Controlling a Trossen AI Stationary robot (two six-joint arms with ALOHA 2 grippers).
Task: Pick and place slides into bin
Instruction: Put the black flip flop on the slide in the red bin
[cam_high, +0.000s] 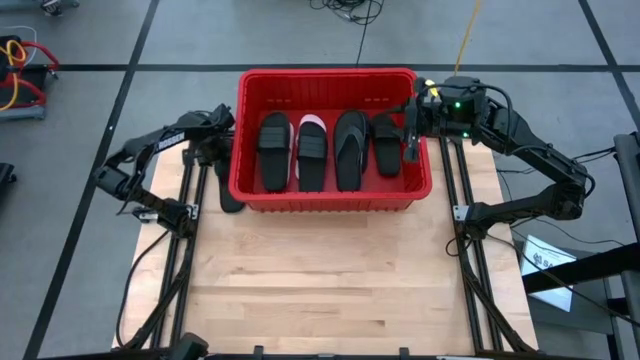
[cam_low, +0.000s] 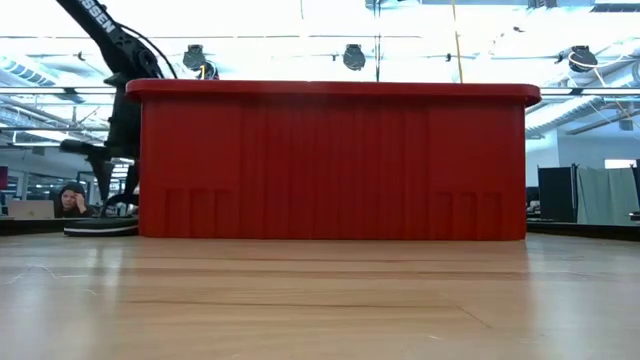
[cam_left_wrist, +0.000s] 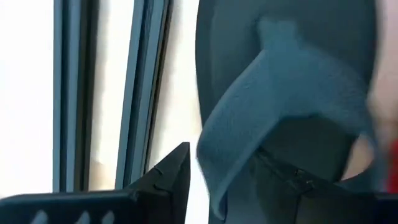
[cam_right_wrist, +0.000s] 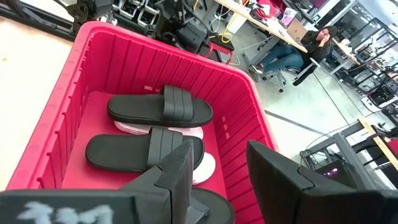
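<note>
Red bin (cam_high: 330, 195) parked at the desk's far edge, three slides (cam_high: 312, 150) and a flip-flop lined up inside, bare wood (cam_high: 330, 290) along the near edge. One black flip-flop (cam_high: 228, 185) squeezed beside the bin's left wall; left gripper (cam_high: 213, 150) right down on it, strap between parted fingers. Right gripper (cam_high: 410, 135) open over the right rim.
</note>
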